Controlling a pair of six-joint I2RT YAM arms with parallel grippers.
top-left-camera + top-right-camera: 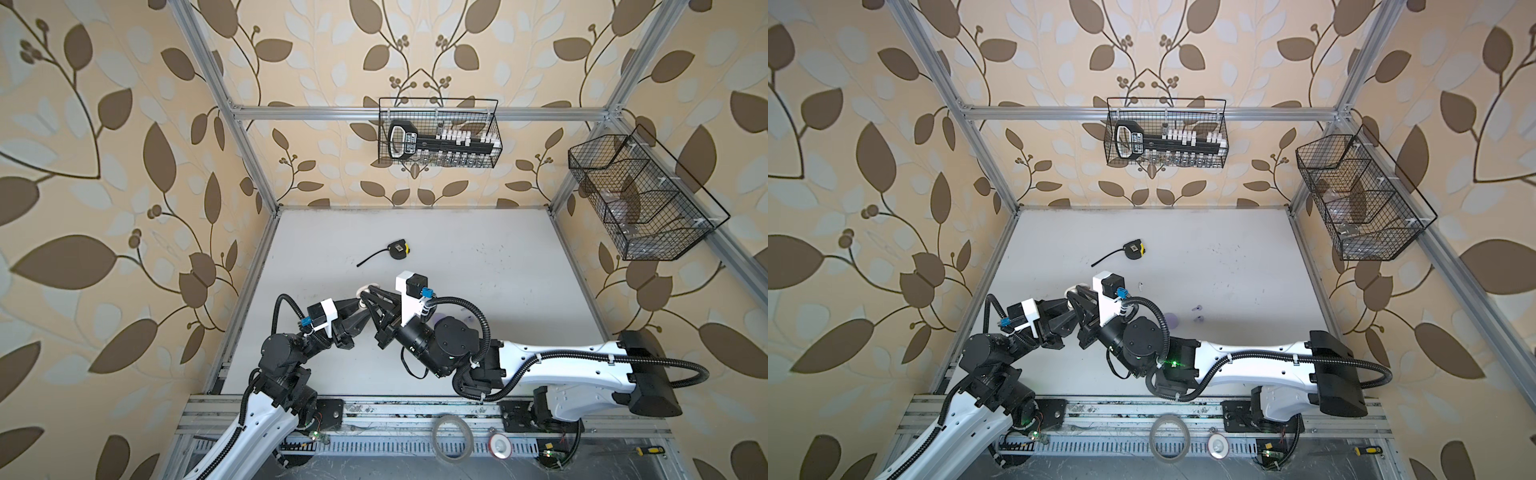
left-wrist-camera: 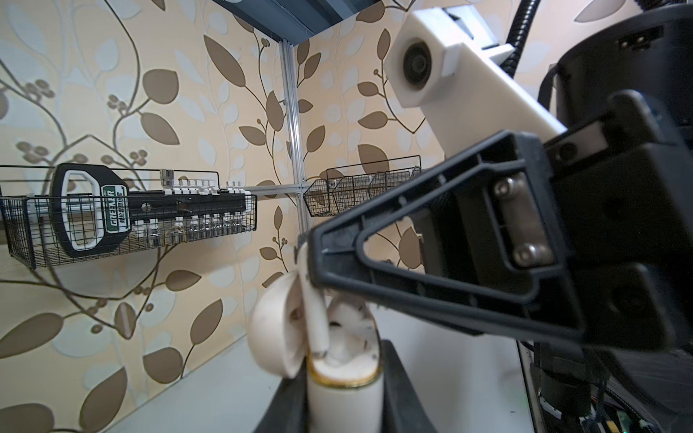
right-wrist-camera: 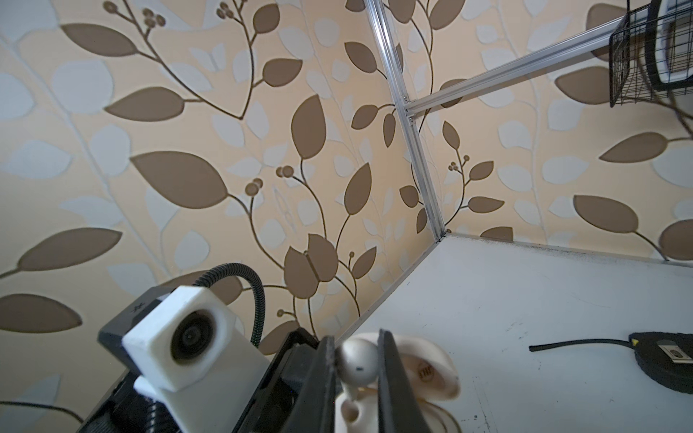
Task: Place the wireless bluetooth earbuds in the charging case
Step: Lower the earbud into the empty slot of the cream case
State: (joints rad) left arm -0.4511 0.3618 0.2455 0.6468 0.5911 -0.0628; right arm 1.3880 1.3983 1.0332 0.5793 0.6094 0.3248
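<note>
My right gripper is pinched shut on one cream earbud. It grips the round head, so the thin stem points down at the hole. My left gripper is squeezed tight on the charging case. It holds the case upright over the table, left of the middle and nearer than the tape measure.

The bud is tiny, light, hard and smooth, so I think it could slip or pop out. The head is the best place to hold, and the stem must stay free. It is creamy white with a little dark mark. The case is cream too, with a gold rim and its lid flipped open.

Farther right on the table lie what may be a white bud and two purple buds, too small to be sure
</note>
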